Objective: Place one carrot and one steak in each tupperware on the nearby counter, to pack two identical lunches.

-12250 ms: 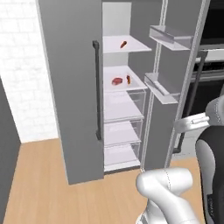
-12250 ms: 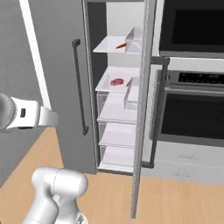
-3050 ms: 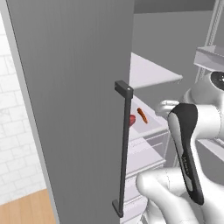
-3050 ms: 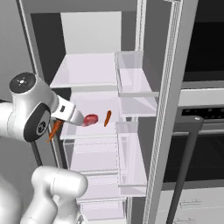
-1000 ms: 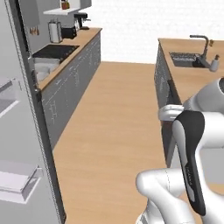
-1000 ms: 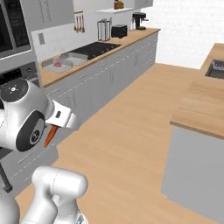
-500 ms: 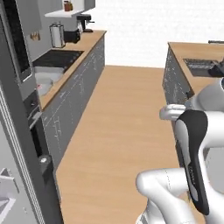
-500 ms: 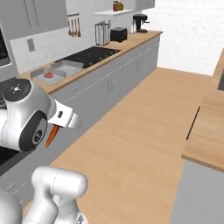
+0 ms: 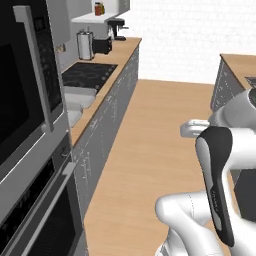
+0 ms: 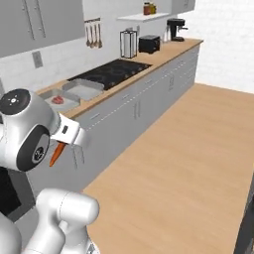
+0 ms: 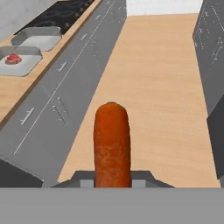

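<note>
So the two-finger gripper [image 11: 112,177] is clamped on a stubby orange carrot [image 11: 112,148], held out over the wood floor. Over on the long light-brown wooden counter [image 10: 106,88] sit two shallow grey rectangular tupperware trays [image 11: 36,37], side by side; the nearer tray [image 11: 19,62] has a red steak [image 11: 13,58] in it.

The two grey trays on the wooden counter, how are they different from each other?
The tray nearer the robot has a red steak lying in it; the tray farther along holds nothing. The nearer tray sits toward the oven end of the counter; the farther tray sits right beside the dark stovetop. Both are shallow, grey, rectangular with rounded corners, and look the same size.
</note>
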Controlling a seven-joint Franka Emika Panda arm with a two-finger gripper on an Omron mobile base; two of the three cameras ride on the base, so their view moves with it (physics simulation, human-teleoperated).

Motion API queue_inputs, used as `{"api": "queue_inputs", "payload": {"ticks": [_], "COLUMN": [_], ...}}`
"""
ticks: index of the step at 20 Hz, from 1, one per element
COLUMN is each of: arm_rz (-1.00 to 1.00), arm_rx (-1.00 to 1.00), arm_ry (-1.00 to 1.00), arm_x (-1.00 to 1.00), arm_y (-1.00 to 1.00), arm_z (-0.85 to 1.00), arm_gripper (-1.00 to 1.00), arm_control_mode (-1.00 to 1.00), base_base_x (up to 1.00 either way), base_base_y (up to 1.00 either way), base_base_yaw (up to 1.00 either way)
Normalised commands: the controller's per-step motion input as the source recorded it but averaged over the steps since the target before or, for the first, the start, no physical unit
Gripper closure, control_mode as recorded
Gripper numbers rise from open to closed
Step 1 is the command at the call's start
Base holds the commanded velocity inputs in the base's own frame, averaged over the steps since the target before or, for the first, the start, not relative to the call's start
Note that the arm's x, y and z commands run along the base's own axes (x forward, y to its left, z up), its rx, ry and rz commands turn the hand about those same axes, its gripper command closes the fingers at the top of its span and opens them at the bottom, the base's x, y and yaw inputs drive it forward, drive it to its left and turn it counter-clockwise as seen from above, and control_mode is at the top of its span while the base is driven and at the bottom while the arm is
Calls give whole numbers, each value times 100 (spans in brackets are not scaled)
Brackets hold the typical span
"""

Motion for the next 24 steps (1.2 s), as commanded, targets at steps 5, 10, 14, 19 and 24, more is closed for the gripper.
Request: {"api": "queue_inputs", "payload": {"ticks": [5, 10, 14, 19, 24], "arm_rz": [0, 0, 0, 0, 0], "arm_rx": [0, 0, 0, 0, 0], "arm_ry": [0, 0, 0, 0, 0], "arm_x": [0, 0, 0, 0, 0], "arm_y": [0, 0, 0, 0, 0], "arm_z": [0, 0, 0, 0, 0], "arm_gripper": [100, 100, 100, 100, 100], "arm_control_mode": [100, 100, 100, 100, 100], "base_base_x": [100, 100, 97, 75, 31], "base_base_y": [0, 0, 0, 0, -19], "base_base_yaw": [25, 30, 52, 69, 82]}}
